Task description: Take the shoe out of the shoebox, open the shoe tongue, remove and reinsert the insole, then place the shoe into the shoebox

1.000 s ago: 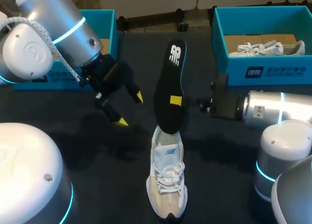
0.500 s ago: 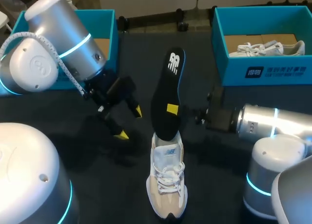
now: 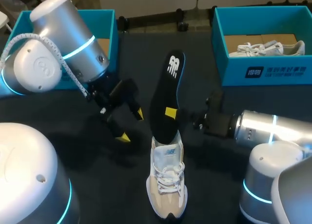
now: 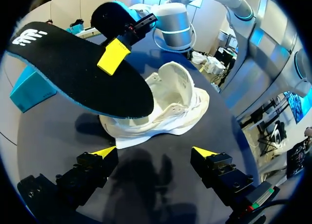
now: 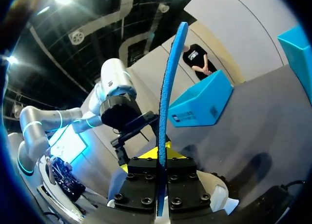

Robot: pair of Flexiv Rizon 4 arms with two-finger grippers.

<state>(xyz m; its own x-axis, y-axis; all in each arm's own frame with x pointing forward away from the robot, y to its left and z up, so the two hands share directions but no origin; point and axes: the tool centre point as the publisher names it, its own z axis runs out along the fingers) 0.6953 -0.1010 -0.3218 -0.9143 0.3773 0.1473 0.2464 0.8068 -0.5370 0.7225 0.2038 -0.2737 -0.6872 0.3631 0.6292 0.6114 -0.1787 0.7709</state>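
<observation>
Right gripper [image 3: 171, 113] clamped on the insole [image 3: 168, 92] about mid-length, one yellow pad flat against the black top face. From its own wrist view, insole [image 5: 168, 102] seen edge-on as a thin blue line rising from between the black finger blocks of the gripper [image 5: 162, 153].

Insole long and rounded, smooth matte black foam on top with a white mark near the upper end, bright blue along the rim. Held at a clear slant, lower end at the opening of the shoe [image 3: 167, 185]; inside it or only above it, impossible to say.

Shoe cream and beige, mesh and suede-like panels, white laces, standing on its sole on the black cloth of the table [image 3: 219, 180], toe towards the robot.

Right forearm a silver cylinder with a cyan light ring, low and almost level, entering from the right.

Left gripper [image 3: 131, 125] spread wide with nothing in it, yellow tips angled down towards the cloth, beside shoe and insole but apart from both. From the left wrist view, gripper [image 4: 153, 153] facing the shoe [image 4: 170, 104] and the insole [image 4: 73, 72] above it. Left arm thick, silver, sloping down from the left.

Two open teal cardboard shoeboxes at the far side: left shoebox [image 3: 111, 33] and right shoebox [image 3: 263, 70], the latter with a second white shoe [image 3: 263, 49] inside.
</observation>
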